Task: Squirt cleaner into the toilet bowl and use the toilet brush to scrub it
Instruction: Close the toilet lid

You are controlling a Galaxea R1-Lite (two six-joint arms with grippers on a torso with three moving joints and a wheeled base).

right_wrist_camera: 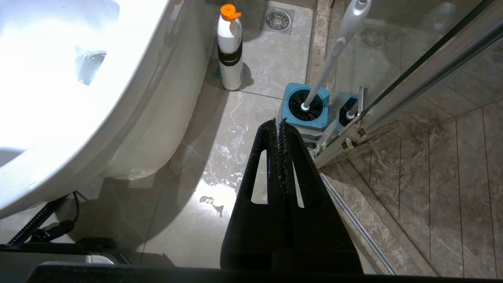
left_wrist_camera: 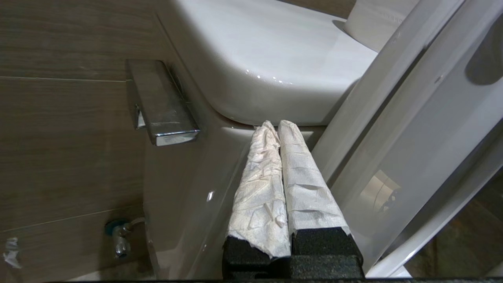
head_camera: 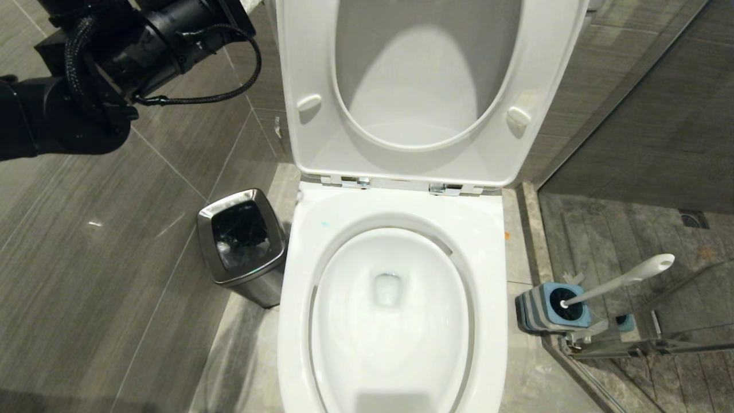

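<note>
Toilet bowl (head_camera: 395, 321), big, white and shiny, sits below me with its lid up. My left end effector (left_wrist_camera: 275, 127), wrapped in white paper, is pressed together beside the tank. My right end effector (right_wrist_camera: 277, 125) is pressed together near the white toilet brush (right_wrist_camera: 334, 51) standing in its blue holder (right_wrist_camera: 306, 114)

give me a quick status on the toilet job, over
Left gripper shut, empty, up by the tank. Right gripper shut, empty. Toilet brush in holder. Toilet bowl unobstructed.
</note>
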